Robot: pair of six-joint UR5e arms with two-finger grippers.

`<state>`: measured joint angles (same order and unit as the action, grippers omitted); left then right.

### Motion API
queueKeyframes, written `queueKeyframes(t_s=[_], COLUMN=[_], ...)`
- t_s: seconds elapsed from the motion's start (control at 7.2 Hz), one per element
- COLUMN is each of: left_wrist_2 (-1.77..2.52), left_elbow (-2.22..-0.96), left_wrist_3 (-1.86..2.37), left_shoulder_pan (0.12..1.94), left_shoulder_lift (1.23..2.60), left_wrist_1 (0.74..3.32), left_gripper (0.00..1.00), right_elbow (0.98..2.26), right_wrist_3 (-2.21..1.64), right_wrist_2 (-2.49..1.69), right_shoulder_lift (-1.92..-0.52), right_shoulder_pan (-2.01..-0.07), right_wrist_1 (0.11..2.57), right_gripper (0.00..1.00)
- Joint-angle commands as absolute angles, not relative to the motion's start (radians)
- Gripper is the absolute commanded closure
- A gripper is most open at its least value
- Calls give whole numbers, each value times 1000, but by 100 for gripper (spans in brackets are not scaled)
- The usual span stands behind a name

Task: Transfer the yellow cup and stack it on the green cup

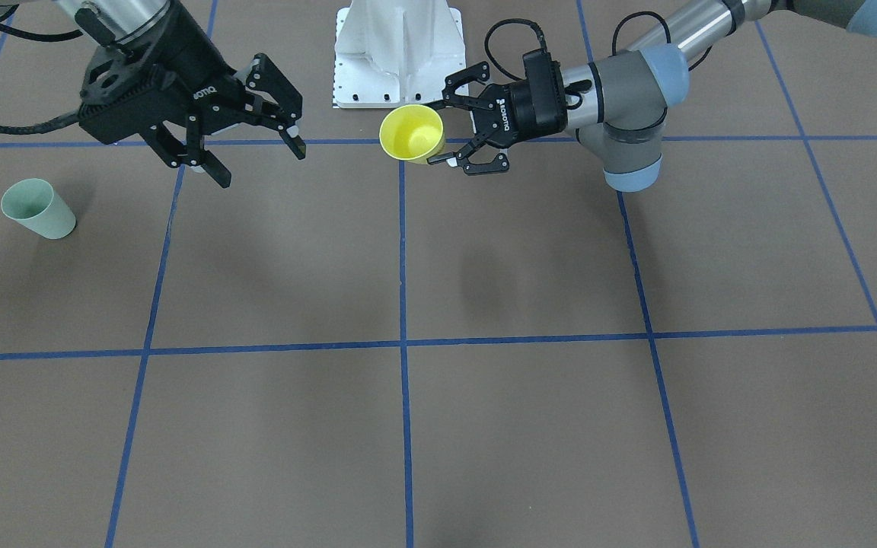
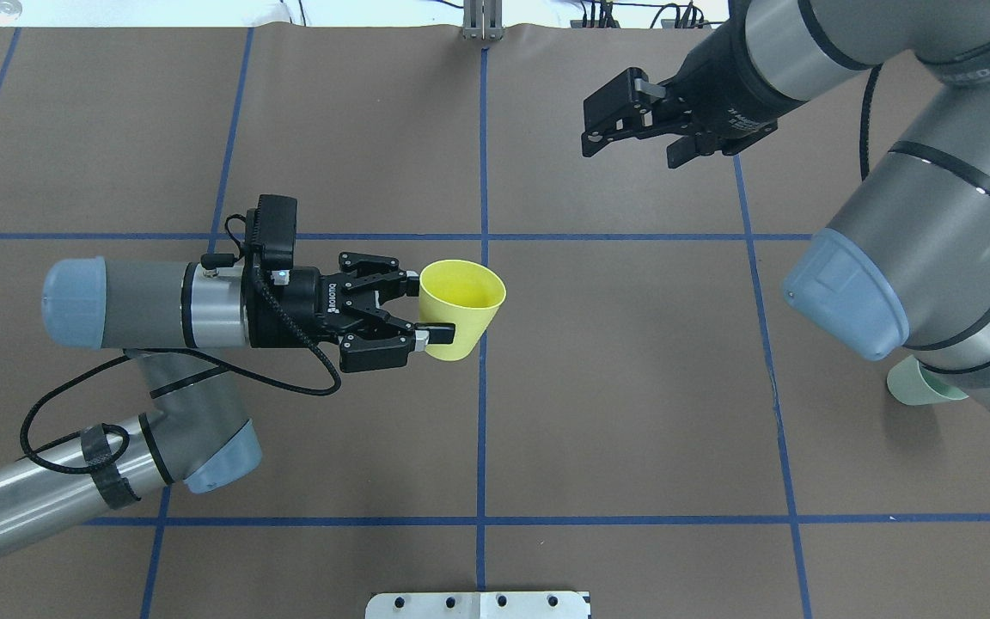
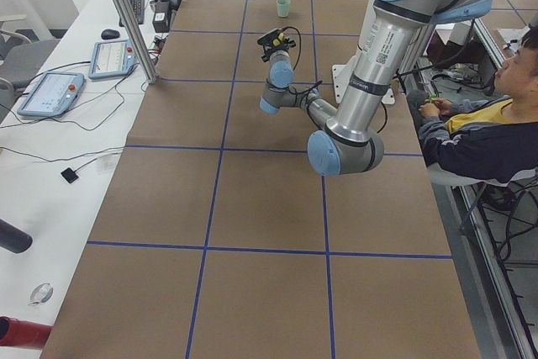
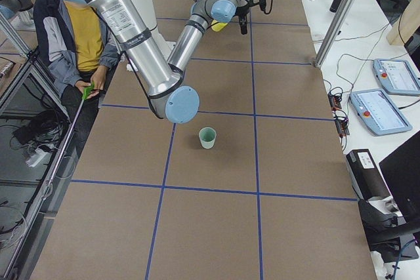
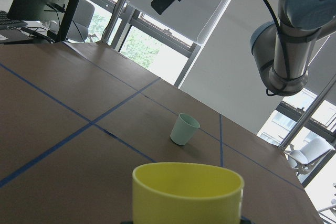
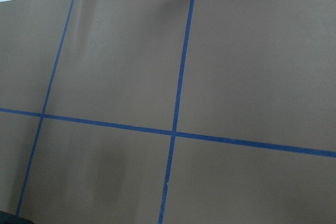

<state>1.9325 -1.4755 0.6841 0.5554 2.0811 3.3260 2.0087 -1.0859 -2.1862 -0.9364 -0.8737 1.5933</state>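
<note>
Aloft, the left hand (image 2: pixel 424 306) clamps the yellow cup (image 2: pixel 466 297); the right hand (image 1: pixel 259 163) hangs splayed.

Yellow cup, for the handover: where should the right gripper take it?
Probably the upper wall by the rim on the free side of the yellow cup, coming from the robot's right. The left gripper already pinches the side facing its own arm, and the right gripper is open.
</note>
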Motion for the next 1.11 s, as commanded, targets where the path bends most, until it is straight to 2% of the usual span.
queueKeyframes(t_s=[0.0, 0.28, 0.97], left_wrist_2=[1898, 1876, 1876], left_elbow=[-1477, -1479, -1477], left_wrist_3=[411, 371, 370], left_shoulder_pan=[555, 555, 555], left_shoulder_lift=[2098, 2100, 2097], left_wrist_1=[3327, 3342, 3343], left_gripper=[100, 100, 100], right_elbow=[2005, 1967, 1964], right_wrist_3=[-1123, -1123, -1104], right_wrist_2=[-2192, -2232, -2218], right_shoulder_lift=[-873, -804, -796], right_shoulder_pan=[-830, -819, -721], right_wrist_1=[1690, 1800, 1796], right_gripper=[0, 0, 1])
